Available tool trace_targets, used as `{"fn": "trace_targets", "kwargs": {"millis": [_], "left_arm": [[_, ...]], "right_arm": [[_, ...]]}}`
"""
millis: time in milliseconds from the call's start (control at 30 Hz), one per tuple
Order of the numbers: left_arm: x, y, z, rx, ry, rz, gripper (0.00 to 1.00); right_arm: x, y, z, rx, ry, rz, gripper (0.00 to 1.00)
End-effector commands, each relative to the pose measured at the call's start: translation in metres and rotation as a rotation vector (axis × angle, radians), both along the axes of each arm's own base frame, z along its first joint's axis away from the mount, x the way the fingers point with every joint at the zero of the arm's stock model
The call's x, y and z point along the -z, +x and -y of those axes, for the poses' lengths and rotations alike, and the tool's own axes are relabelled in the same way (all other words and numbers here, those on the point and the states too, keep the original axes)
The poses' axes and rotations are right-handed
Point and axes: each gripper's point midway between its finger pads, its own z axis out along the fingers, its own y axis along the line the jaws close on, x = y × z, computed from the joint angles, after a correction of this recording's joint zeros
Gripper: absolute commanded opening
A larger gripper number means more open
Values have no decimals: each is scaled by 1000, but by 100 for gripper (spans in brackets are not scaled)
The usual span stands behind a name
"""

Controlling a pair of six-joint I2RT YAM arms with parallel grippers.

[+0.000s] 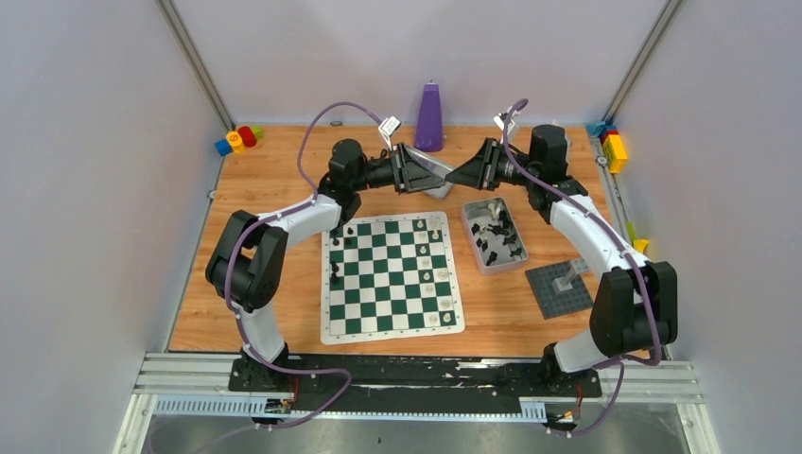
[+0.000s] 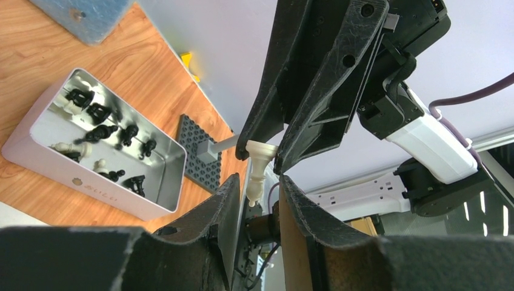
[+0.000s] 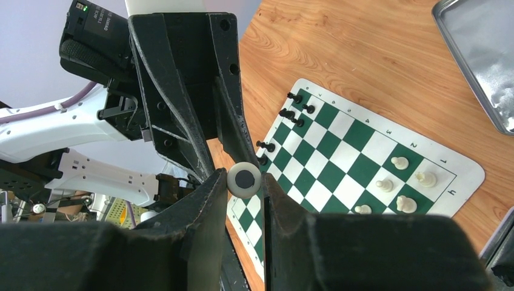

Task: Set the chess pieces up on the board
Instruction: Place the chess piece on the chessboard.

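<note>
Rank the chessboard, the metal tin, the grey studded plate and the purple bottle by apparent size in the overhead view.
1. chessboard, clearly largest
2. metal tin
3. grey studded plate, only a little smaller than the tin
4. purple bottle, though it stands farthest back, so its true size is unsure

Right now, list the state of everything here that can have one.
white piece: in mid-air, between both pincers
right pincer: shut on its base
left pincer: open around its top
tin: lidless, pieces lying inside
board: flat, partly set
</note>
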Motion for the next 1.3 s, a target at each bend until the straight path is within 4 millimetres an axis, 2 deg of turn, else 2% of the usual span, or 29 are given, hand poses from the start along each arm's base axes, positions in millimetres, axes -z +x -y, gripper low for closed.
{"fn": "trace_targets", "kwargs": {"millis": [0,800,1100,1267], "left_arm": [[-28,-5,2,6,-42,75,38],[-26,-7,14,43,-42,59,35],[-20,-5,18,54,-33,46,39],[-19,-6,18,54,-31,44,33]], "right_arm": [[-23,10,2,10,27,70,19],[-26,10,5,12,45,67,19],[-29,8,5,11,52,74,18],[-27,9,5,13,50,72,18]]}}
